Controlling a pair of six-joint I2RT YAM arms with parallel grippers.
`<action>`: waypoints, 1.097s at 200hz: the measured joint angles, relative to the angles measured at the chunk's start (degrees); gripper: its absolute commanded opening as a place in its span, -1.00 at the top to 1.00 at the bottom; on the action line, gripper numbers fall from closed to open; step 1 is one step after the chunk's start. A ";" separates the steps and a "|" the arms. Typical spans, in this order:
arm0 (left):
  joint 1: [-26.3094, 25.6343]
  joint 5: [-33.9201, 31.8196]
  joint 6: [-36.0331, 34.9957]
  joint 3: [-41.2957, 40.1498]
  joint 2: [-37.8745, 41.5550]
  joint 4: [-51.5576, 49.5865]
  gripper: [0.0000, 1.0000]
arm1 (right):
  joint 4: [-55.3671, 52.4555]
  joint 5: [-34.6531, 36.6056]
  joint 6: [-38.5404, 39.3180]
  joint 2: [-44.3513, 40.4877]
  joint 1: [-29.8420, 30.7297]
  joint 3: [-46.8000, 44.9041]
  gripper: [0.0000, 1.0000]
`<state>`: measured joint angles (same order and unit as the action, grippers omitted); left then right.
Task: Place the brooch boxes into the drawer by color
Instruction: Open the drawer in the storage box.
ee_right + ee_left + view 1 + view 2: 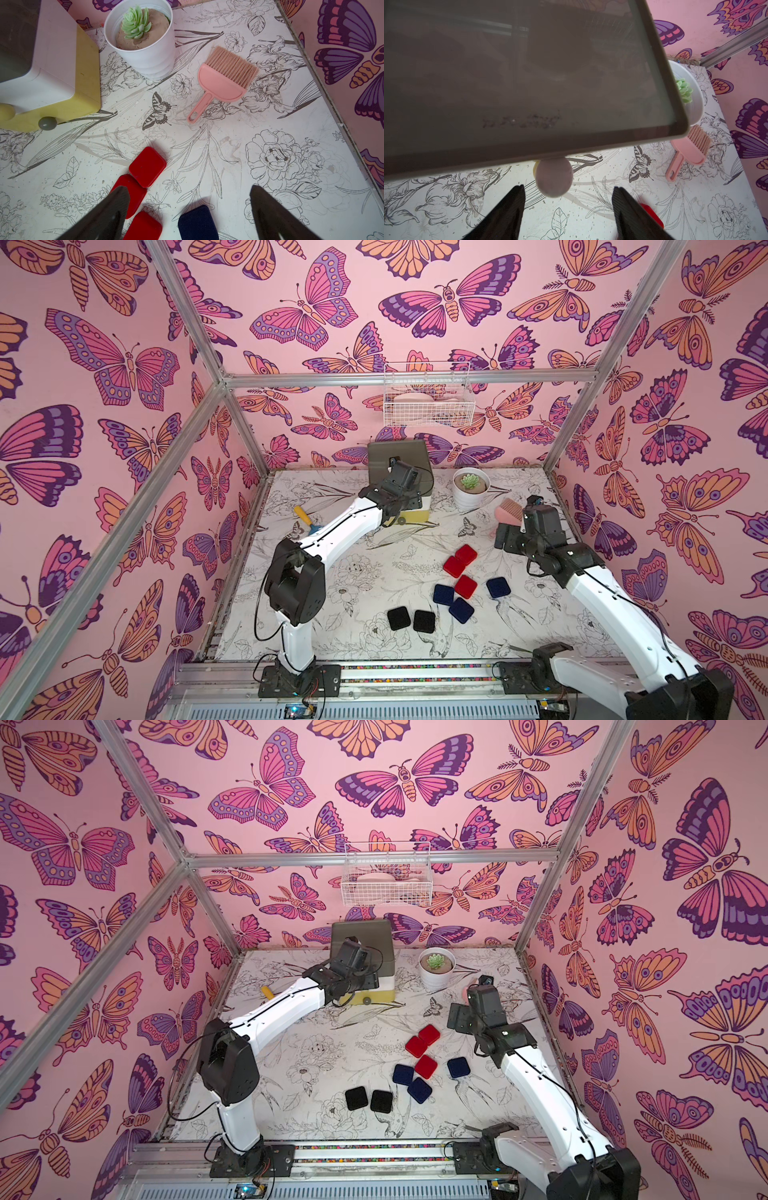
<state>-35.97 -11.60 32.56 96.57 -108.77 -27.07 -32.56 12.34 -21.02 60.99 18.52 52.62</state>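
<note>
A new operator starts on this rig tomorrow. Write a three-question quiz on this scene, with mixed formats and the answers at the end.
1. How many brooch boxes lie outside the drawer, and how many of each colour?
2. True or false: the right tool holds a red box.
3. Which tier's knob sits just ahead of the left tool? A top, B middle, C bottom.

Key
1. Eight: three red, three navy, two black.
2. False. Its jaws stand apart with nothing between them.
3. A.
</note>
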 measured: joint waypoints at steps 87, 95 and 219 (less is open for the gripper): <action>1.20 -0.04 0.61 1.46 -2.91 -0.72 -0.24 | 0.00 -0.04 0.04 2.19 0.00 0.00 -0.91; 1.38 -0.04 0.72 1.77 -2.95 -0.83 -0.24 | 0.00 -0.07 0.04 2.23 0.00 0.00 -0.91; 1.55 0.20 0.90 3.89 -5.90 -2.91 0.15 | 0.04 -0.39 0.26 2.89 0.00 0.00 -0.91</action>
<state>-34.41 -11.40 33.45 100.47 -114.67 -29.98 -32.51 11.94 -20.75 63.88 18.52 52.62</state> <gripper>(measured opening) 0.429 0.956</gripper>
